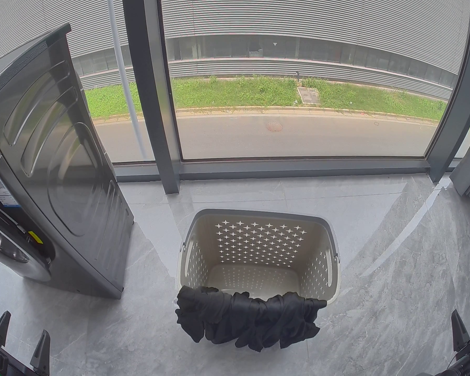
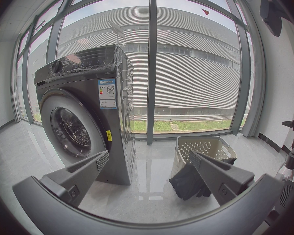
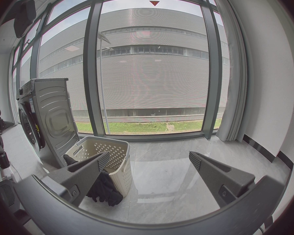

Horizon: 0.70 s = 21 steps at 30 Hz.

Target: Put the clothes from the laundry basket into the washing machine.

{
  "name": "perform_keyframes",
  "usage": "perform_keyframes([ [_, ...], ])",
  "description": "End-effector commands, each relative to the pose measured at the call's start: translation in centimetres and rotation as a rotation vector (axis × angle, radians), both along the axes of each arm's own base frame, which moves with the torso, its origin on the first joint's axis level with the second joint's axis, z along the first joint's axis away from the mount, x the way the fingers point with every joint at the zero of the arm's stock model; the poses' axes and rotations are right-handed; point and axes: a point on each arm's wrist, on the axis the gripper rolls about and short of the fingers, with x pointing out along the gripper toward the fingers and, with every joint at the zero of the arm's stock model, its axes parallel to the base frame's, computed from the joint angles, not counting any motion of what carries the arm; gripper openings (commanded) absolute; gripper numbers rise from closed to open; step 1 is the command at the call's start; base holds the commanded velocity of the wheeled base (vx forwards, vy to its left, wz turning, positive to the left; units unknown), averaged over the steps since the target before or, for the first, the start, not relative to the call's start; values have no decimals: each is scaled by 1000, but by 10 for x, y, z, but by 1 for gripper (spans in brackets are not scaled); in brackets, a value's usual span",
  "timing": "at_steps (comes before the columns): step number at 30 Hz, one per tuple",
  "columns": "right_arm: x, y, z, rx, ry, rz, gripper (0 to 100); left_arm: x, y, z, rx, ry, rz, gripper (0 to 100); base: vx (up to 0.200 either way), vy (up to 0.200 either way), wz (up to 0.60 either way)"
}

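Observation:
A cream laundry basket (image 1: 261, 220) stands on the grey floor in front of the window. A black garment (image 1: 248, 319) hangs over its near rim and down the outside, also seen in the left wrist view (image 2: 186, 181) and the right wrist view (image 3: 103, 188). The dark grey washing machine (image 1: 62, 168) stands to the left, its round door (image 2: 70, 131) shut in the left wrist view. My left gripper (image 1: 21, 340) is low at the near left, open and empty. My right gripper (image 1: 467, 322) is low at the near right, open and empty in its wrist view (image 3: 148, 162).
Floor-to-ceiling windows with dark frames (image 1: 151, 79) close off the far side. A curtain (image 3: 235, 82) hangs at the right corner. Open floor (image 1: 402, 246) lies between the basket and the right wall, and between basket and machine.

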Motion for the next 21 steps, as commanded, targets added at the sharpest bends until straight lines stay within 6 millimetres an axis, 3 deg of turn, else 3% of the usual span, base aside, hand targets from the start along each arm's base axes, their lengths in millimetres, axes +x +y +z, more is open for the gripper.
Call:
perform_keyframes([
  [1,0,0,-5,0,1,0,100,0,0,-5,-1,1,0,100,-200,0,0],
  [4,0,0,-5,0,1,0,100,0,0,-5,-1,1,0,100,-200,0,0],
  [16,0,0,-5,0,1,1,100,0,0,-5,-1,1,0,100,0,0,0],
  [21,0,0,-5,0,1,-2,100,0,0,-5,-1,-1,0,100,0,200,0],
])
